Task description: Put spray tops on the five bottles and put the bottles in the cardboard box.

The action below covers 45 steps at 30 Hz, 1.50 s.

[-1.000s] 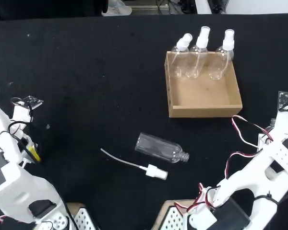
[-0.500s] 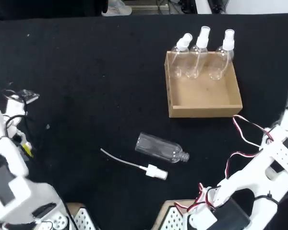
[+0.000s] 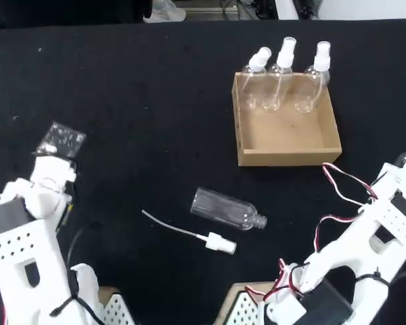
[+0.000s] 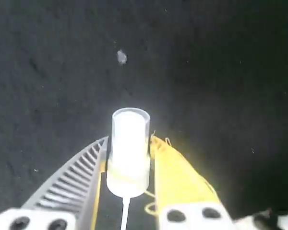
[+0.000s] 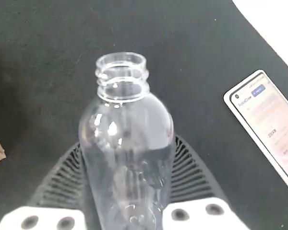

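My left gripper is shut on a white spray top, its thin tube running back between the fingers, above bare black cloth. My right gripper is shut on a clear uncapped bottle with its open neck pointing away. In the high view the left arm is at the near left and the right arm at the near right edge. A second uncapped bottle lies on its side mid-table, with a loose spray top and its tube beside it. The cardboard box holds three capped bottles along its far wall.
A black cloth covers the table. A phone lies on the cloth beside the right gripper, close to the table's white edge. The near half of the box floor is bare.
The left arm has swung in from the left edge toward the table, its gripper end now higher. The right arm's gripper end has shifted right, nearly out of the high view.
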Motion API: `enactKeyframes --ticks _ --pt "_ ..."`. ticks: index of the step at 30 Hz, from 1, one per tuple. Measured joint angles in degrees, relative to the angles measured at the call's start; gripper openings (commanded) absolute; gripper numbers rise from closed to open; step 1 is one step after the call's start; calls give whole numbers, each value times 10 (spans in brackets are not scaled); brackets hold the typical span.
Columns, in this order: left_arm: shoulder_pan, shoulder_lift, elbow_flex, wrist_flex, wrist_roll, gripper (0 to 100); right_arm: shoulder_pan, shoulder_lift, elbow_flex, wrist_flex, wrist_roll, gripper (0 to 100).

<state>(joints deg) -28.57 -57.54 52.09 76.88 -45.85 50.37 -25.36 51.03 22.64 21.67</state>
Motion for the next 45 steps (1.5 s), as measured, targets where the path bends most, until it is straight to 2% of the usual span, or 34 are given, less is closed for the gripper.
enactKeyframes --ticks 4,9,13,16,22,27,39,45 --pt "-40 13 47 -31 -62 32 -5 0 0 0 2 11" --pt "-121 115 52 -65 -193 34 -6 0 0 0 2 11" --pt "-156 227 38 -103 -230 40 -6 0 0 0 2 11" --pt "-180 312 -7 -114 -239 108 -6 0 0 0 2 11" --pt "-228 453 -102 -119 -308 254 -6 0 0 0 2 11" --pt "-265 514 -146 -120 -365 271 -6 0 0 0 2 11" --pt "-270 530 -158 -120 -372 271 -6 0 0 0 2 11" --pt "-248 535 -158 -120 -367 270 -6 0 0 0 2 11"
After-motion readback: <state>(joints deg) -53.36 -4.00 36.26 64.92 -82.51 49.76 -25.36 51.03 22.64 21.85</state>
